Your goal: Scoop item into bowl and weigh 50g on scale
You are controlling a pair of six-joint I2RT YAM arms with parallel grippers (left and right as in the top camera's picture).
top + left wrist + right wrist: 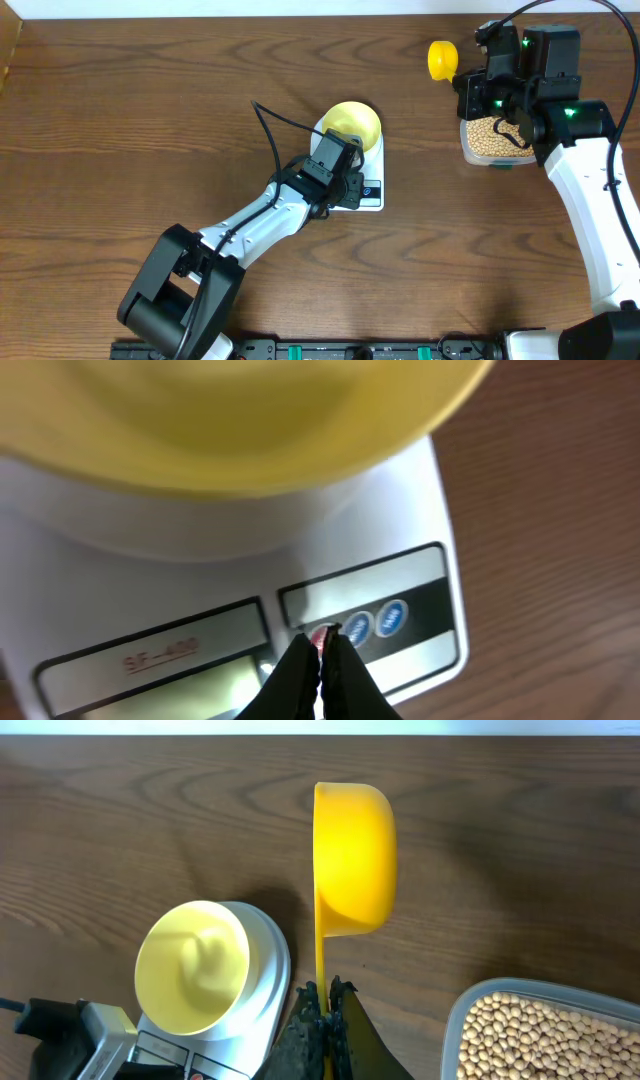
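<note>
The right gripper (322,1000), clamped on the bright yellow plastic scoop (355,860), is holding it upper-left of the small tan beans (540,1035), while the left gripper (322,652), jaws together, is pointing at the flat white scale (430,520).

I see my right gripper (325,992) pinching the yellow scoop (355,860) by its handle. The bowl (192,968) sits on the scale (272,956). Beans (540,1040) lie in the tub (458,1008).

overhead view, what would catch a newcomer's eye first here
The bright yellow scoop at top right stands out first, held by its handle in the shut right gripper, near the tub of beans. Next comes the empty pale yellow bowl on the white scale mid-table, with the shut left gripper pointing at the scale's front edge.
</note>
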